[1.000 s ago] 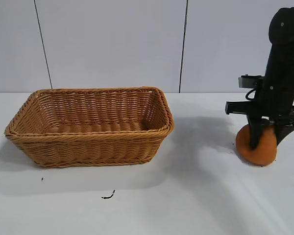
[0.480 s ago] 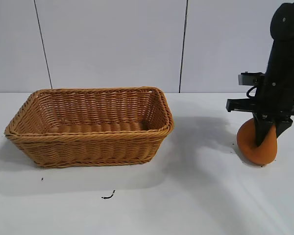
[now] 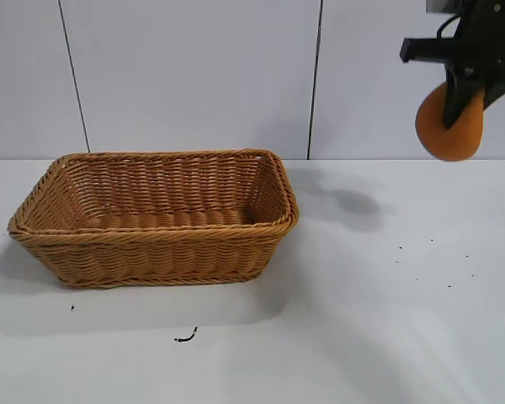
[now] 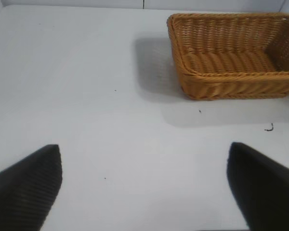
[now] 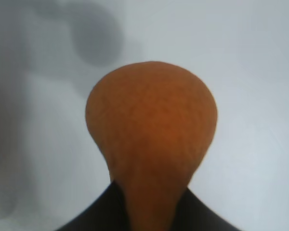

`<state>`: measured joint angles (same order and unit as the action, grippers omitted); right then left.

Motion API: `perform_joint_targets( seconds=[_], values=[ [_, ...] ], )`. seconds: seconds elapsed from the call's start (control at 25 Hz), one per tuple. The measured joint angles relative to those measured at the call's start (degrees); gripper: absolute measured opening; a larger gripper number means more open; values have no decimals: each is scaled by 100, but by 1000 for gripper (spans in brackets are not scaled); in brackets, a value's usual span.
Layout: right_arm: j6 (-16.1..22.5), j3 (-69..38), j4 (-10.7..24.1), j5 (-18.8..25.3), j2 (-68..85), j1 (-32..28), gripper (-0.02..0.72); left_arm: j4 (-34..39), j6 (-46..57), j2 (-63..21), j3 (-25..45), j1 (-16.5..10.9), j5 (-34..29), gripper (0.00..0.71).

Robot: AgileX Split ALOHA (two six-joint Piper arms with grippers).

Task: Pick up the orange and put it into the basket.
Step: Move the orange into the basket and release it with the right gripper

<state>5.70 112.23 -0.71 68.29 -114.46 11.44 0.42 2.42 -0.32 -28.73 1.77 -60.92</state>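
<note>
White tabletop (image 3: pixel 387 337) and pale panelled wall are framing the scene you are inspecting. What has changed: half a second ago the orange (image 3: pixel 450 126) was sitting at table level at the right; now the right gripper (image 3: pixel 465 93) is carrying it high above the table, at the upper right of the exterior view, with its fingers clamped on the fruit. Its shadow is falling on the table just right of the basket (image 3: pixel 156 240). You are therefore past the pick; in my judgement the lift is done and the carry leftward toward the basket remains, since the orange is well apart from it.

Views are differing. Your right wrist view is showing the orange (image 5: pixel 151 134) pinched between the dark fingers with bare table beneath, but no basket. Your left wrist view is showing the basket (image 4: pixel 233 79) far off and empty, and the left gripper (image 4: pixel 144 185) parked with fingers spread wide over bare table, holding nothing. The exterior view alone is relating fruit to basket.
</note>
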Motion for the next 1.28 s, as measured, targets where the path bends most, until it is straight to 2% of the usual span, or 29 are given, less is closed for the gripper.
perform_joint_targets(
  seconds=[0.32,0.56,0.8,0.96,1.04,1.08,1.12,1.24,1.28],
  values=[
    [135,72,-23,-530,-138,1305,46,0,0,0,0,0,0,666],
    [242,72,-136,-1245,-717,2129,46,0,0,0,0,0,0,666],
    [281,72,-244,-2089,-1538,2465,46,0,0,0,0,0,0,666],
    [306,72,-274,-2280,-1868,2463,55,0,0,0,0,0,0,666],
    [318,72,-274,-2280,-1909,2463,110,0,0,0,0,0,0,666],
    [317,72,-274,-2280,-1909,2463,168,0,0,0,0,0,0,666],
    [317,72,-274,-2274,-1902,2463,236,0,0,0,0,0,0,666],
    [301,72,-275,-2239,-1843,2463,522,0,0,0,0,0,0,666],
    [297,72,-275,-2194,-1810,2463,568,0,0,0,0,0,0,666]
  ],
)
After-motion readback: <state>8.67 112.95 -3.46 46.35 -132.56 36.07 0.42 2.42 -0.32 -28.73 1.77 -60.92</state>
